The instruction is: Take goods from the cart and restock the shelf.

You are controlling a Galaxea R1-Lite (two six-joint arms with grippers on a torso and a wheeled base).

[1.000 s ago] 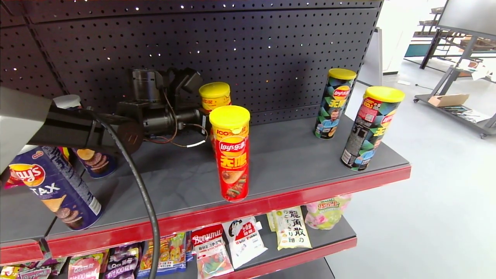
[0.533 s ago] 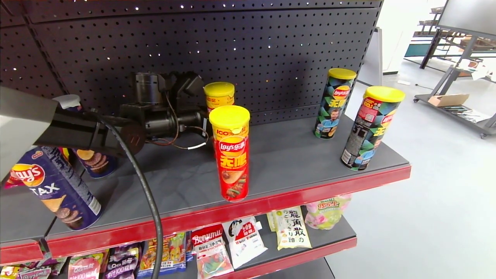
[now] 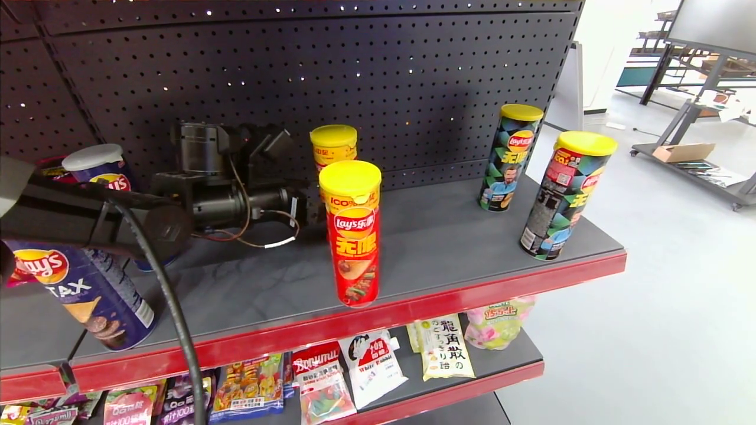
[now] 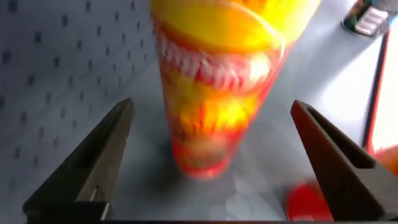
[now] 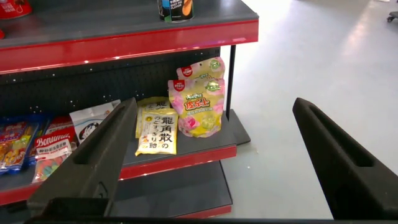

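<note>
near: snack bags [image 3: 440, 348] on the lower shelf, below the front can [image 3: 352, 233]. right jaws face these bags, spread wide, nothing between them.

front can: red tube with a yellow lid, upright at the red lip of the shelf [image 3: 449, 236]. blue can [image 3: 82, 283] well to its left, also near the lip.

just behind and left of the front can: left arm lying low over the shelf, wrist end hidden by the front can. left wrist view shows the left jaws released, one each side of a blurred red-yellow tube, clear gaps both sides, no contact.

rear can [image 3: 333, 143]: the task's thing, as i judge it. upright directly behind the front can, near the pegboard [image 3: 384, 71]. looks placed; restock of this one seems done bar pulling the arm out.

two dark cans [image 3: 509, 158] [image 3: 564, 198] well right of the front can.

handling, judged: light cardboard tube, stiff enough, but the wall would dent under a hard squeeze. glossy wrap, may slip. tall and narrow, so it tips easily; a jaw brushing it on the way out could topple it into the front can. take hold mid-body across the width, below the lid, never by the lid.
</note>
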